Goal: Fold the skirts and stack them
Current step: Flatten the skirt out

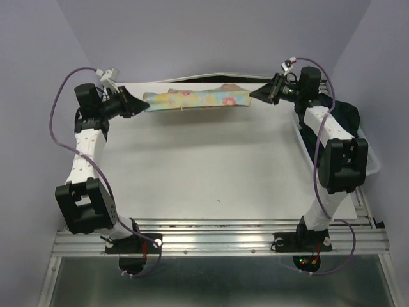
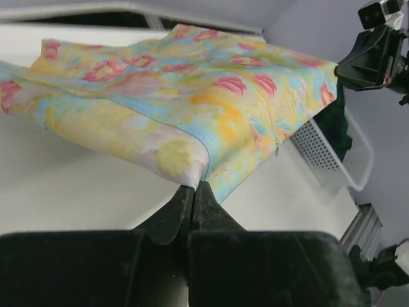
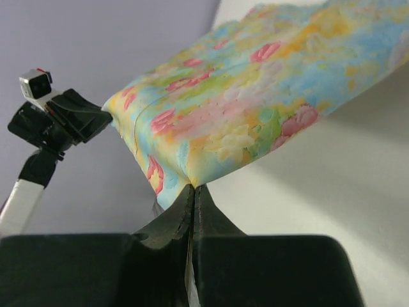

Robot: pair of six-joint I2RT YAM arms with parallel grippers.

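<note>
The pale yellow flower-print skirt (image 1: pixel 195 98) hangs stretched between both arms above the far part of the table. My left gripper (image 1: pixel 142 105) is shut on its left corner; in the left wrist view the cloth (image 2: pixel 192 109) spreads away from the pinching tips (image 2: pixel 195 187). My right gripper (image 1: pixel 254 94) is shut on the right corner, and the skirt (image 3: pixel 255 109) fans out from the tips (image 3: pixel 193 187) in the right wrist view. The dark plaid skirt (image 1: pixel 345 115) lies in the basket at the right, partly hidden by the right arm.
A white mesh basket (image 1: pixel 370 163) stands at the table's right edge, also seen as a basket (image 2: pixel 332 163) in the left wrist view. The white table (image 1: pixel 204 173) spans the middle. An aluminium rail (image 1: pixel 217 240) holds both arm bases at the near edge.
</note>
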